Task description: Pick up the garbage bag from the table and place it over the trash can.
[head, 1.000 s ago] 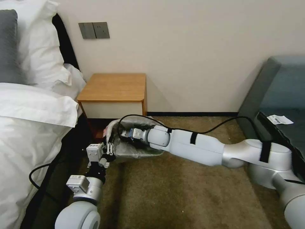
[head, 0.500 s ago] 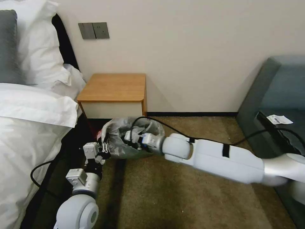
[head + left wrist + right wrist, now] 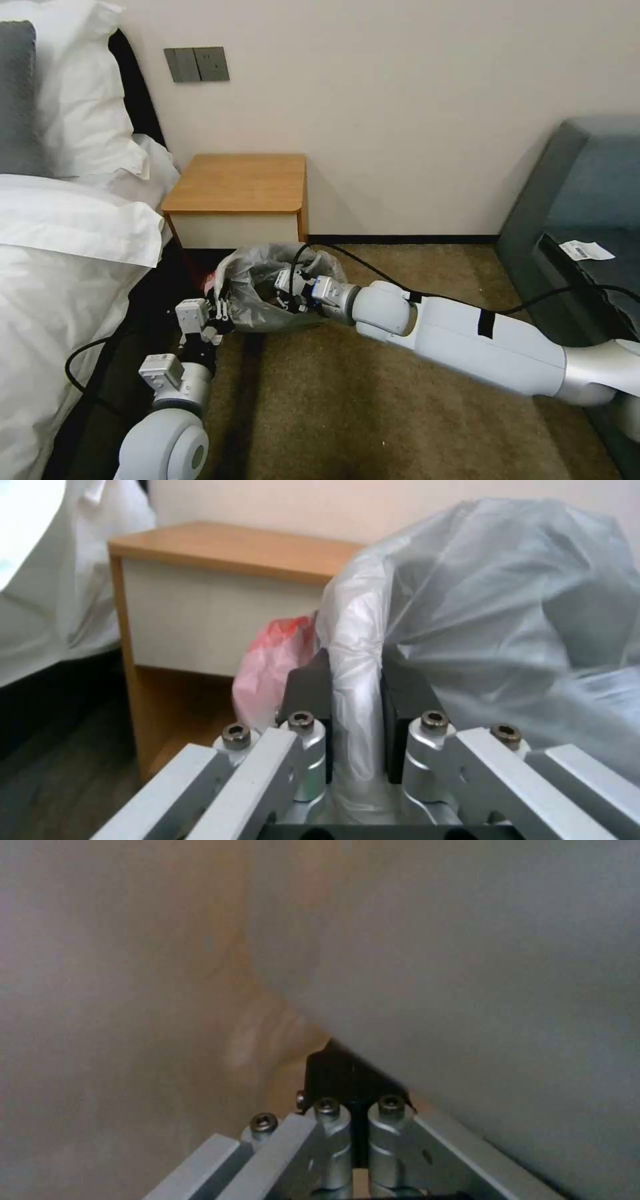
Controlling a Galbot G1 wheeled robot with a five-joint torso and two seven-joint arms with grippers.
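Presently the garbage bag point(image 3: 263, 290) is off the table point(image 3: 237, 183) and sits low on the carpet point(image 3: 373, 393), just in front of the table's open shelf, draped as a crumpled grey mound over what I take to be the trash can; the can's rim and walls cannot be made out under the film.

Left gripper point(image 3: 222, 311): at the bag's 9 o'clock side in the head view. In the left wrist view its fingers point(image 3: 310, 680) are pressed together on a fold of the bag point(image 3: 480, 595), with the pink-red band point(image 3: 277, 655) bunched just beside them.

Right gripper point(image 3: 288, 295): reaching in from 3 o'clock, buried in the bag's mouth. The right wrist view shows its jaws nearly together against grey film point(image 3: 480, 960); whether film is pinched between them cannot be told.

Risks, as judgement:
- The film is thin. If the arms pull towards 9 and 3 o'clock at once, the clamped fold may tear or slip out.
- The mouth is spread open, but it may settle inside the can instead of over the rim.
- The right arm's cable point(image 3: 400, 280) runs close to the bag and could snag the film.
- A light can may tip or slide towards the table if dragged by the bag.
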